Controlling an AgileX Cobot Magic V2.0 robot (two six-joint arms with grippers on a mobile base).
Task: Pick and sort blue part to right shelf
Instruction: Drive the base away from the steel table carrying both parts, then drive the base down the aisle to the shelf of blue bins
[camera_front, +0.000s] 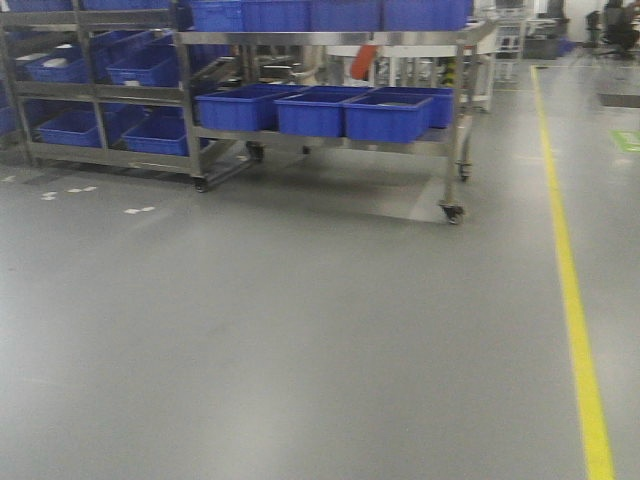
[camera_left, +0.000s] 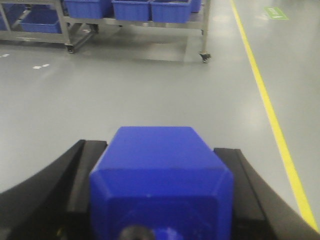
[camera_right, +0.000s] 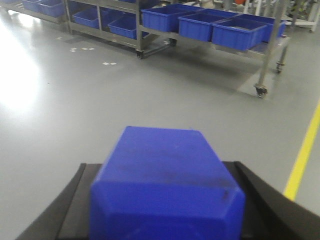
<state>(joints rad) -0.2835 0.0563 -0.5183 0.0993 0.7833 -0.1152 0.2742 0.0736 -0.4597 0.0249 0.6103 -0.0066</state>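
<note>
In the front-facing view, a grey floor (camera_front: 300, 340) is seen, crossed at the right by a yellow line (camera_front: 577, 300). The right shelf (camera_front: 320, 38), a steel rack on castor wheels, is set at the far side of the floor. Blue crates (camera_front: 385, 115) are lined up side by side on its lower level, and more are carried on top. A second rack (camera_front: 100, 95) with further blue crates is placed just beside it on the left. The whole view is slightly blurred.

In the left wrist view, the left hand (camera_left: 159, 147) is held roughly level and pointed across the floor towards the right shelf (camera_left: 205, 25), which is well apart from it. The hand is closed around the blue part (camera_left: 160, 175), and the black fingers (camera_left: 82, 172) are pressed against its two sides. The part is seen as a matte blue block with a boxy body and a flat upper face, its edges angled where the near end is met. A small dark round stub is shown at the bottom edge of the frame, at the end nearest the camera.

In the right wrist view, the right hand (camera_right: 160, 166) is likewise held level above the floor and turned towards the racks. A similar blue block (camera_right: 165, 175) is gripped between its black fingers (camera_right: 252, 192) and touched on both sides. No marks are visible on its upper face. Its near end is cut off by the frame, so its cap cannot be made out.
</note>
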